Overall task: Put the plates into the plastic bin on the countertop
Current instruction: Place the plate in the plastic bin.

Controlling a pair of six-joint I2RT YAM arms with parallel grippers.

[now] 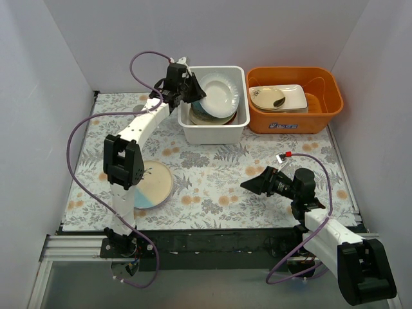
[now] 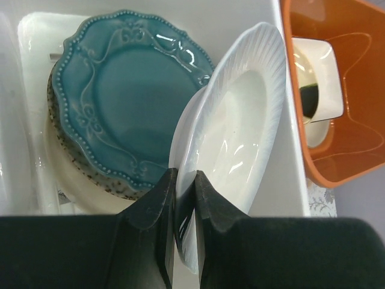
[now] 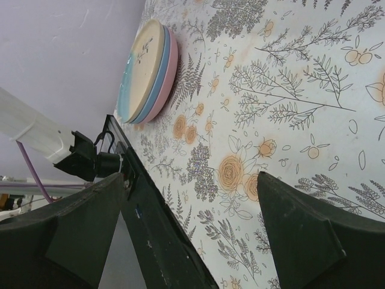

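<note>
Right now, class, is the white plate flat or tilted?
Tilted: the left gripper holds the white plate by its rim, steeply slanted in the bin beside the flat teal plate.

At the front edge of the desk (image 1: 219,183), both arms are showing white links and boxy black joints. Purple cables (image 1: 152,53) are looping off the left arm (image 1: 138,125) and the right arm (image 1: 322,228). The left hand (image 1: 198,93) and right hand (image 1: 256,183) are wearing black wedge-shaped fingers (image 2: 150,205).

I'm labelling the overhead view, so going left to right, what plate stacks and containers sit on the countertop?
Left to right: plate stack → white bin → orange tub.
</note>
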